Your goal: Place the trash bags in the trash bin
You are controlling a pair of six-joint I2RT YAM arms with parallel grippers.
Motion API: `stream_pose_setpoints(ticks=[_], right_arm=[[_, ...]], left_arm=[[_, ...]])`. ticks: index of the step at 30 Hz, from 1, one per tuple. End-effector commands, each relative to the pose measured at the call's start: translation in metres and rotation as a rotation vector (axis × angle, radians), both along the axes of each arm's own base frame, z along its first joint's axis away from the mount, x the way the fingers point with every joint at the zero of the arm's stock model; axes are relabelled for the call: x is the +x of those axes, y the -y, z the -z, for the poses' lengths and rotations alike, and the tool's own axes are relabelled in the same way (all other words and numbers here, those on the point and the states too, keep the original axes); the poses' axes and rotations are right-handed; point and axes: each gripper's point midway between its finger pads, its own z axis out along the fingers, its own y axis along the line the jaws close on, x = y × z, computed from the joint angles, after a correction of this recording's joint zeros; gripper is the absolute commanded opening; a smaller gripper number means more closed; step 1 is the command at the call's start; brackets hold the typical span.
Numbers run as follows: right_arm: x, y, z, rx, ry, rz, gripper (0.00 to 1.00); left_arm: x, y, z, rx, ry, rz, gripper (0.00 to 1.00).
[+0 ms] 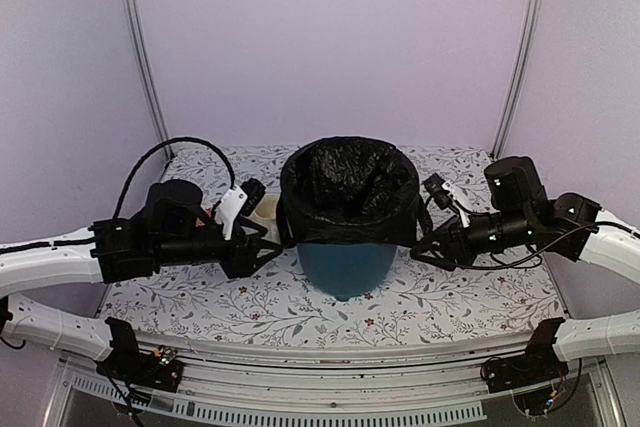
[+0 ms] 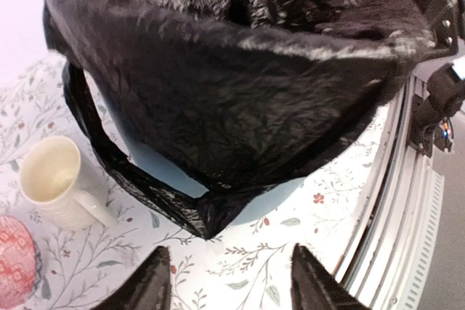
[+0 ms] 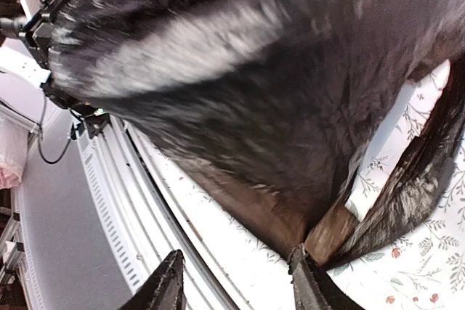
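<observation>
The teal trash bin [image 1: 345, 267] stands mid-table. The glossy black trash bag [image 1: 348, 187] lines it, its mouth open and folded down over the rim, covering the upper half of the bin. My left gripper [image 1: 262, 243] is open and empty just left of the bin. In the left wrist view the gripper [image 2: 229, 284] sits below the bag [image 2: 218, 92], whose handle loop hangs down the bin's side [image 2: 156, 172]. My right gripper [image 1: 426, 244] is open just right of the bin. In the right wrist view the gripper [image 3: 236, 284] has one fingertip [image 3: 309, 274] at the bag's [image 3: 276, 121] hanging lower tip.
A cream mug [image 1: 267, 209] stands left of the bin, behind my left gripper, and shows in the left wrist view [image 2: 54, 179]. A red netted object [image 2: 14, 263] lies beside it. The table's metal front rail [image 1: 330, 367] runs close to both grippers.
</observation>
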Motion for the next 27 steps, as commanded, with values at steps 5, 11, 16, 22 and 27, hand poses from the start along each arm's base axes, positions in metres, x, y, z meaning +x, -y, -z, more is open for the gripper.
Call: stream_pose_setpoints(ticks=[5,11,16,22,27], right_arm=[[-0.003,0.027,-0.070,0.079,-0.012,0.115,0.63],[0.070,0.062,-0.073,0.131,-0.075,0.348,0.55],[0.113,0.063,-0.056,0.174,-0.151,0.418,0.58],[0.129,0.040,-0.036,0.224,-0.251,0.350,0.65],[0.140,0.031,-0.024,0.222,-0.277,0.325,0.66]], left_arm=[[0.015,-0.053,-0.054,-0.080,-0.017,-0.160,0.76],[0.084,-0.066,-0.067,-0.227,-0.159,-0.324,0.74],[0.118,-0.046,-0.055,-0.329,-0.289,-0.297,0.69],[0.131,-0.020,-0.042,-0.409,-0.362,-0.215,0.65],[0.138,-0.004,-0.031,-0.450,-0.390,-0.162,0.61]])
